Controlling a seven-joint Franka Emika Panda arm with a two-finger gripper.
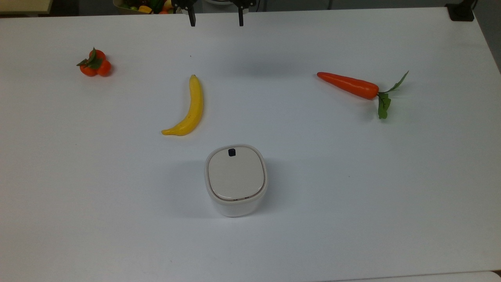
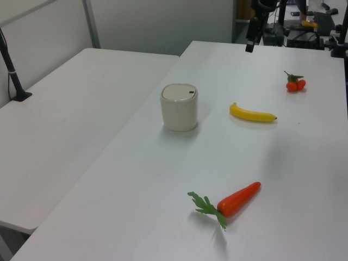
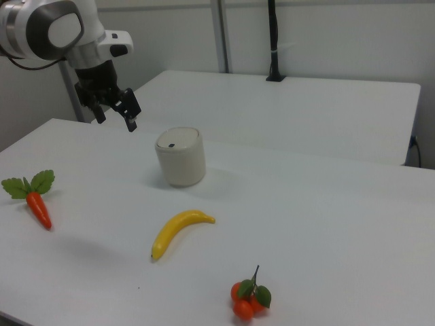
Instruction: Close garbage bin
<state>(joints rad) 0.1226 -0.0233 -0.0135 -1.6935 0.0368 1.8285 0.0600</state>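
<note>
So the garbage bin [image 1: 236,181] looks like smooth white plastic with a slight sheen, and its beige lid [image 1: 235,173] is more matt. The table [image 1: 352,196] is a plain matt white top, no texture. The banana [image 1: 187,108] and carrot [image 1: 348,85] have that waxy fake-fruit gloss, and the carrot's leaves look like cloth or soft plastic. The gripper [image 3: 115,115] fingers [image 1: 192,18] are matt black.

top view: banana [image 1: 186,111] left of carrot [image 1: 348,85], garbage bin [image 1: 236,180] below
</note>
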